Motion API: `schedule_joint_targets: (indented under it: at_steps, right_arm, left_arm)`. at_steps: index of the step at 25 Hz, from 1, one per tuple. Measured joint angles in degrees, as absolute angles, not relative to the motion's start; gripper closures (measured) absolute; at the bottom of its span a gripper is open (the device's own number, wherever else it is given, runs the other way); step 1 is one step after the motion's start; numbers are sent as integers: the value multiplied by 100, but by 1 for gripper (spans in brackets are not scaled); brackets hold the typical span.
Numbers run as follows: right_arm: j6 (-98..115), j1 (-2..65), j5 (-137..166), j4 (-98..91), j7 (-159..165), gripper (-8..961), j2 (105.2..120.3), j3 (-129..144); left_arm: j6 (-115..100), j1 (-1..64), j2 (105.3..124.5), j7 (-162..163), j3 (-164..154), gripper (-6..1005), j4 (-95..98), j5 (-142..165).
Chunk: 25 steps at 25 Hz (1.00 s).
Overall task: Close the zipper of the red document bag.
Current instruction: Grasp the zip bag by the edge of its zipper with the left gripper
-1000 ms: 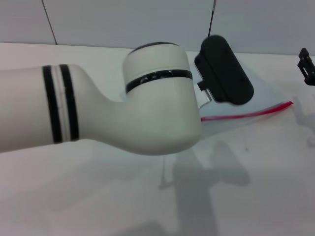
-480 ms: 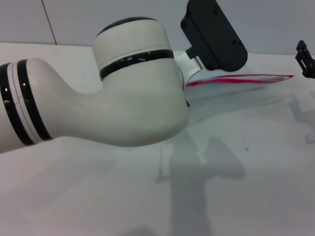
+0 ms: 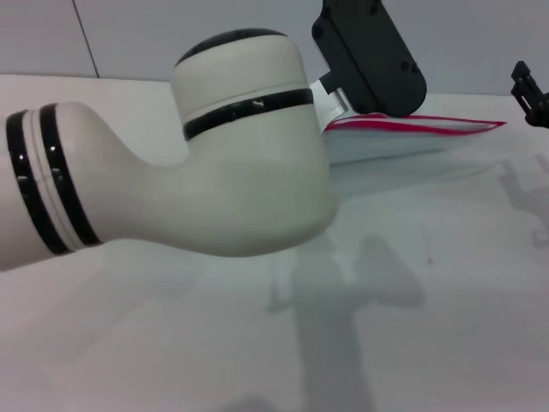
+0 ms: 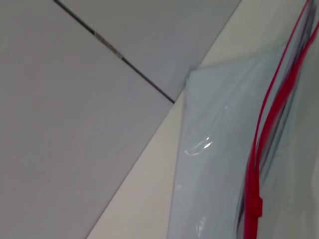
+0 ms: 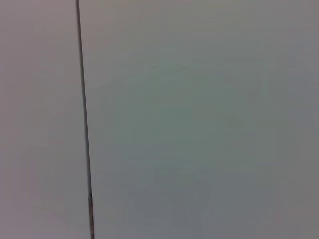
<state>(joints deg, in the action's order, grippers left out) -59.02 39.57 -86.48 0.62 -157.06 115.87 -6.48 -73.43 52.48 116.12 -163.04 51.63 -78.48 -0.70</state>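
Note:
The red document bag (image 3: 403, 144), a pale translucent pouch, hangs raised above the white table with its zipper (image 3: 412, 125) along the upper edge. My left gripper (image 3: 336, 107) holds the bag's left end; my own white forearm hides most of its fingers. In the left wrist view the bag (image 4: 214, 149) fills the right half of the frame. There the zipper (image 4: 269, 114) shows as two red lines running a little apart, joining at a thicker red piece. Only part of my right gripper (image 3: 532, 93) is in view at the far right edge, apart from the bag's right tip.
My left forearm (image 3: 214, 172) blocks the left and middle of the head view. The white table (image 3: 429, 300) stretches in front, with a grey tiled wall (image 3: 171, 34) behind. The right wrist view shows only wall.
My left gripper rose and pulled the bag's left end up. The bag went from lying flat to hanging with its zipper edge level and high. The right gripper barely moved.

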Motion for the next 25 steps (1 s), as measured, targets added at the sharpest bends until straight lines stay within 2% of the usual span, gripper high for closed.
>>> schedule_joint_targets:
  at_steps: [15, 25]
  right_arm:
    - [-5729, 4181, -8639, 45, -15694, 370, 11601, -142]
    - [-5703, 4466, -8638, -695, -14570, 370, 11604, 873]
  left_arm:
    - [-7496, 5134, 11662, -16284, 5493, 945, -7845, 96]
    - [-7385, 5132, 11597, -16299, 5549, 945, -7999, 103]
